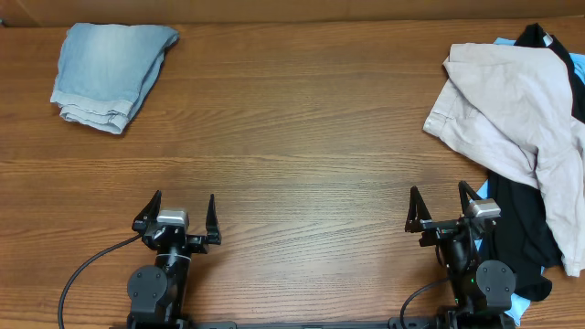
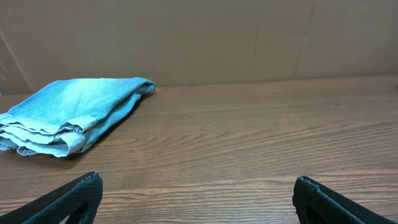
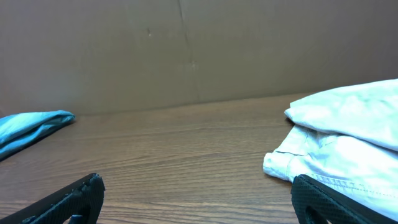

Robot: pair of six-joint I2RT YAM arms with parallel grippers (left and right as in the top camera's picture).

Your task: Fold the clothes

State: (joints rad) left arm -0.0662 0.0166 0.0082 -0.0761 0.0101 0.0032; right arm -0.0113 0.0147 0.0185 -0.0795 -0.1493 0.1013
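The beige garment (image 1: 516, 110) lies crumpled at the right side of the table, on top of a pile of other clothes. In the right wrist view it (image 3: 348, 140) shows at the right, ahead of my fingers. My right gripper (image 1: 442, 203) is open and empty near the front edge, just left of the pile. Its jaws (image 3: 198, 196) frame bare wood. My left gripper (image 1: 179, 212) is open and empty at the front left, far from the garment. Its jaws (image 2: 198, 196) also frame bare wood.
A folded light-blue denim piece (image 1: 111, 68) lies at the far left; it also shows in the left wrist view (image 2: 68, 115). A black top (image 1: 521, 238) and a sky-blue top (image 1: 578, 78) lie under the beige garment. A brown wall (image 3: 186, 50) stands behind the table.
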